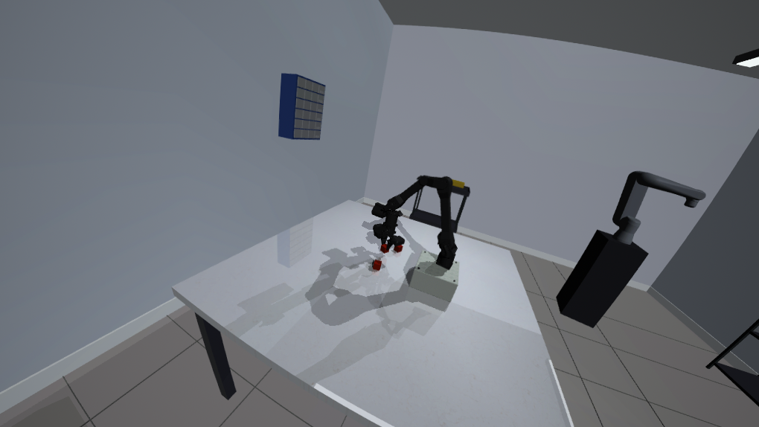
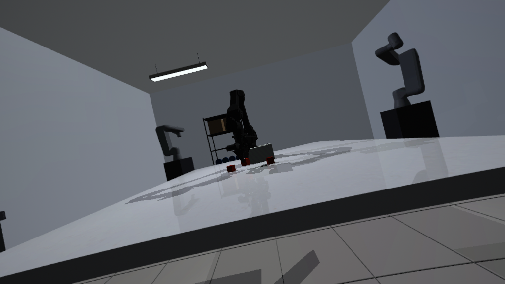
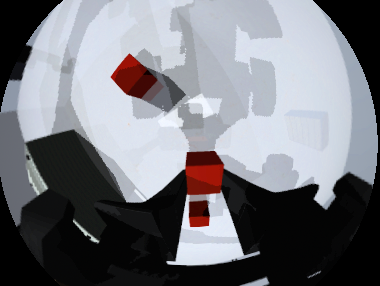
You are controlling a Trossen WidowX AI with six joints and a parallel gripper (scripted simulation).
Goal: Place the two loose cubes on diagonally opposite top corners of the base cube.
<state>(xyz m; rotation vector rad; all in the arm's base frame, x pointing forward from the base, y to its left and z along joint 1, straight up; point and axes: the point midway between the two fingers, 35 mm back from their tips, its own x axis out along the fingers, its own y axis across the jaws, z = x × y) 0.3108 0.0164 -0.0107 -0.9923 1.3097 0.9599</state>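
In the top view, the gripper (image 1: 385, 245) (image 2: 243, 159) (image 3: 202, 172) points down over the white table (image 1: 446, 350) (image 2: 317, 183) (image 3: 260, 65), its fingers partly closed on a red cube (image 1: 384, 248) (image 2: 245, 161) (image 3: 204, 179). A second cube (image 1: 397, 248) (image 2: 230, 168) (image 3: 199, 215) sits near it; a third cube (image 1: 376, 265) (image 2: 270, 160) (image 3: 131, 75) lies apart on the table.

The exterior view shows the gripped cube between the other two.

In the wrist view, both fingers flank the gripped cube, and the third stands turned at an angle. Which is the base cube, I cannot tell.
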